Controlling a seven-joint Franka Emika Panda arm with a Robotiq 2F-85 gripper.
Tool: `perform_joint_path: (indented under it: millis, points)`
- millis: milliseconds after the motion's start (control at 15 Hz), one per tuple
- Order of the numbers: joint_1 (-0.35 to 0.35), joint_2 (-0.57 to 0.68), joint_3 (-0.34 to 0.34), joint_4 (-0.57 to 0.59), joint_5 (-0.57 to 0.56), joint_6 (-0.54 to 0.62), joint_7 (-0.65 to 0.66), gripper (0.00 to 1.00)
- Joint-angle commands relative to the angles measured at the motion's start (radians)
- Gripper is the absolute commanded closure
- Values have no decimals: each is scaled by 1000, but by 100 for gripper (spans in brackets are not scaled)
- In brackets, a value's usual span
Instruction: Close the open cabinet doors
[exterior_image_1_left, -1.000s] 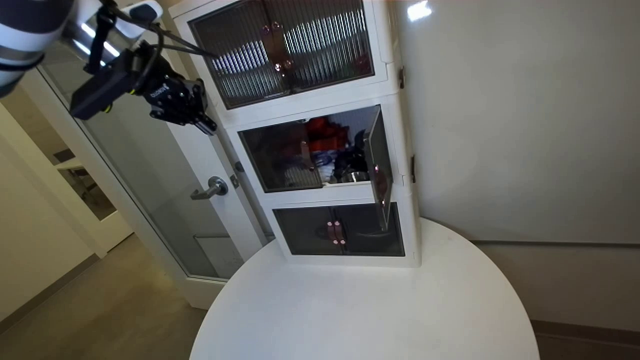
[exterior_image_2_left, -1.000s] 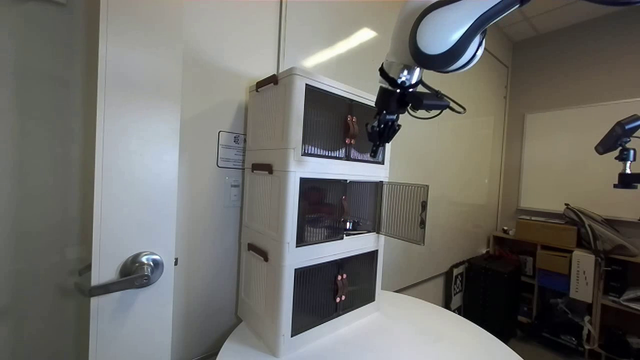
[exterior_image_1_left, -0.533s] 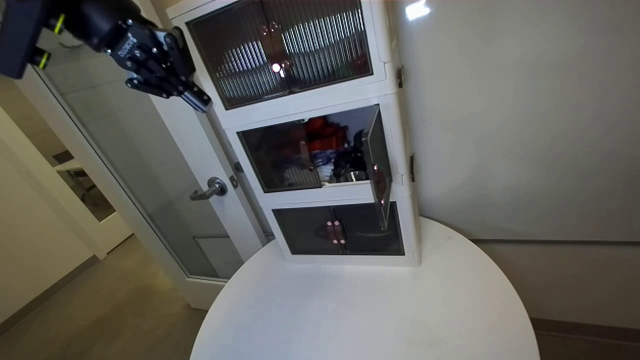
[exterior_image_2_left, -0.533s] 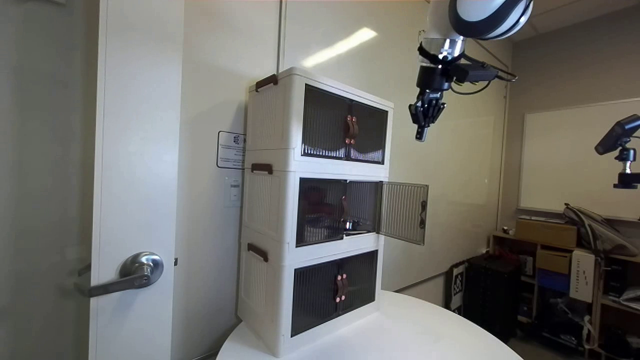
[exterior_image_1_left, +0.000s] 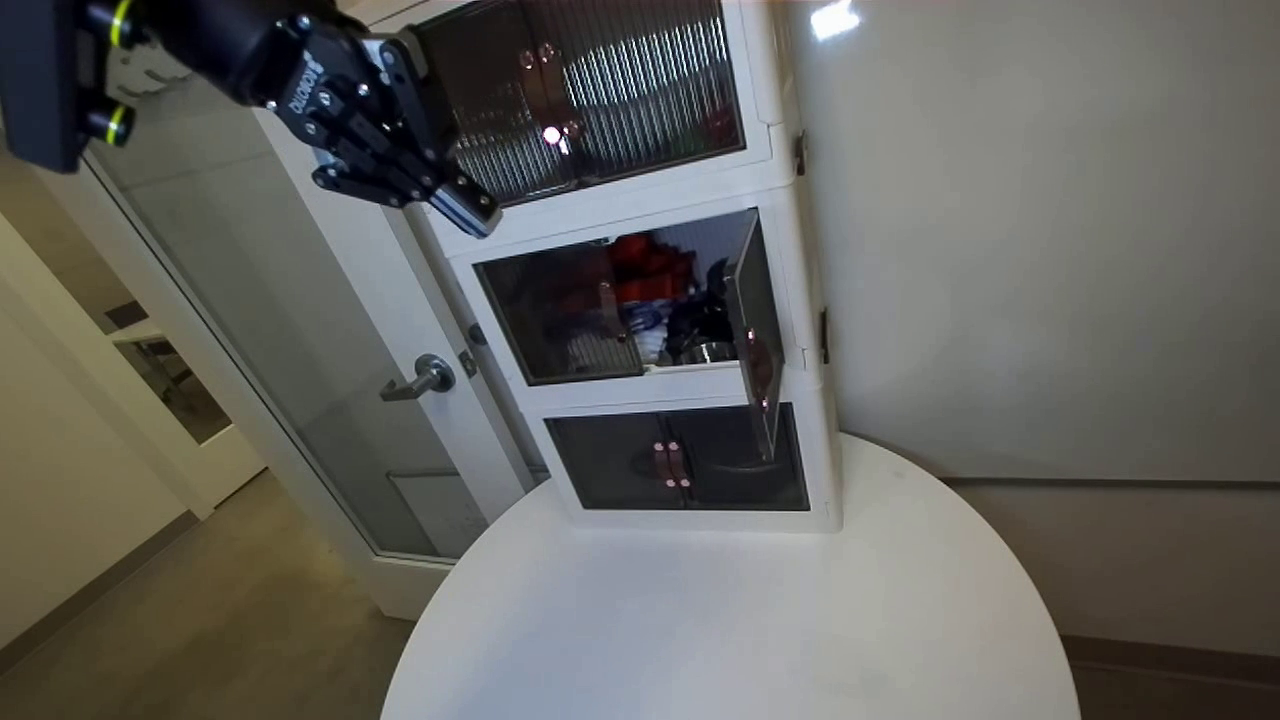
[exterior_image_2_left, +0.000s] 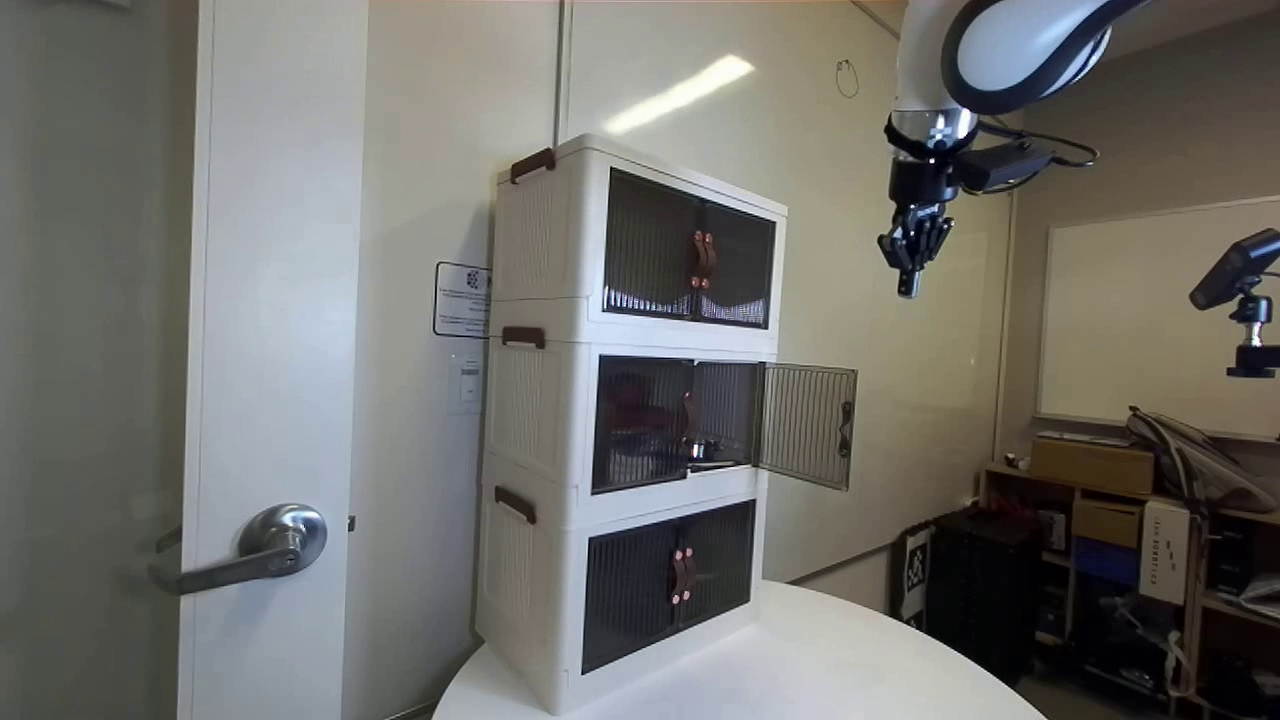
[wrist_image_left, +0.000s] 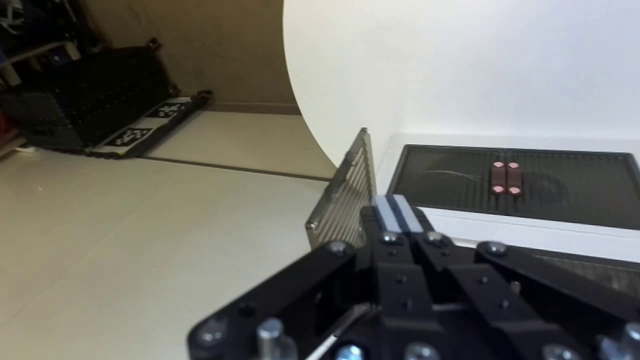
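The right cabinet door (exterior_image_1_left: 757, 330) of the middle box is swung far out from the front in both exterior views, its ribbed tinted panel (exterior_image_2_left: 810, 425) carrying a brown strap handle. The left cabinet door (exterior_image_1_left: 560, 315) of that box lies across its half of the front; whether it sits fully flush I cannot tell. Red and dark items show through the gap. My gripper (exterior_image_2_left: 908, 285) hangs above and out beyond the swung door, apart from it. In the wrist view the gripper (wrist_image_left: 397, 214) is shut, pads together, nothing between them, overlapping the door panel (wrist_image_left: 347, 195) in sight.
The top box (exterior_image_2_left: 690, 245) and bottom box (exterior_image_2_left: 670, 585) have their doors closed. The stack stands on a round white table (exterior_image_1_left: 720, 610) against a wall. A room door with a lever handle (exterior_image_1_left: 425, 377) is beside it. Shelves (exterior_image_2_left: 1100, 520) and a camera mount (exterior_image_2_left: 1250, 310) stand at the far side.
My gripper has moved away from the cabinet's front, rising and then dropping slightly, and looks larger in an exterior view. The cabinet doors have not moved.
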Motion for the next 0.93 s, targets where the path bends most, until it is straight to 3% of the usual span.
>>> perform_joint_path:
  millis: [0,333,533,667,867]
  points:
    - [-40,-12,-20,-36,-92,67,82,100]
    - [-100,19,-31,-33,-231,152,189,100]
    - [-109,75,-57,-39,-295,267,256,100]
    - [-98,117,-92,-48,-244,366,263,100]
    - [-81,180,-155,-70,-55,531,194,100]
